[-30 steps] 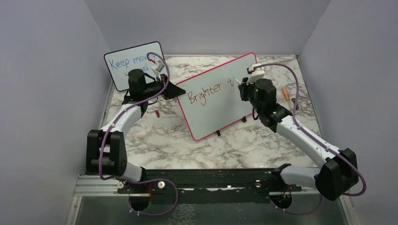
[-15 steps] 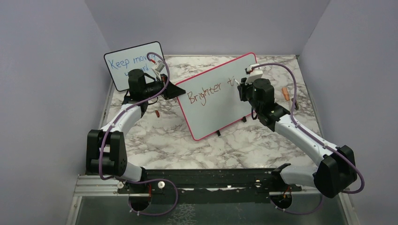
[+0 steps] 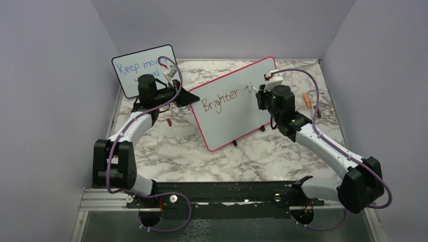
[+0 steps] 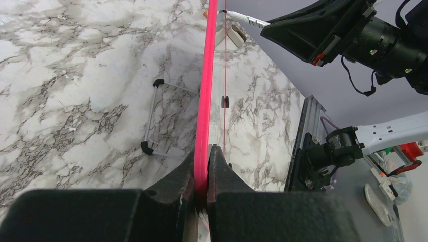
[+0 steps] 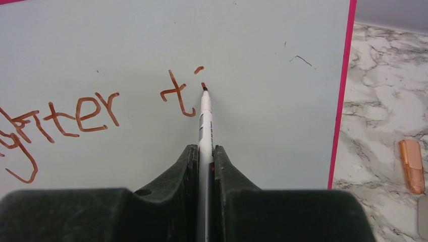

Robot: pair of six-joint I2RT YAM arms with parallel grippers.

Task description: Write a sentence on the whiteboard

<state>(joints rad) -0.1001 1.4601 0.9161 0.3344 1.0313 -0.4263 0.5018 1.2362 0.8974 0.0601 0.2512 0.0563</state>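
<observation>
whiteboard [image 3: 232, 103] with a thin pink frame, standing on small black feet towards the far edge of the marble worktop [image 3: 176, 151], leaning back, writing face turned to the right arm; left gripper [image 4: 203, 151] clamped shut on the board's left frame edge, most likely to brace the board against the push of the pen; right gripper [image 5: 204, 148] closed around a white marker [image 5: 204, 108], barrel running straight out between the jaws, reddish-brown tip touching the board just right of a lone "t" and below a small dot, probably the start of an "i"; sentence [image 5: 88, 111] in reddish-brown, reading "brighter t" across the upper half of the board, clearly unfinished.

bare board between the tip and the pink right edge, seemingly enough for a few more letters, though tight near the frame; wide unwritten band below the line, free for a second row; orange tool handle [image 5: 411, 165] lying on the worktop beyond the board's right edge, apart from the frame; smaller black-framed board [image 3: 144, 68] with blue handwriting at the far left corner, behind the left arm; grey walls close on the left, right and far sides, so little spare swing for either elbow.
</observation>
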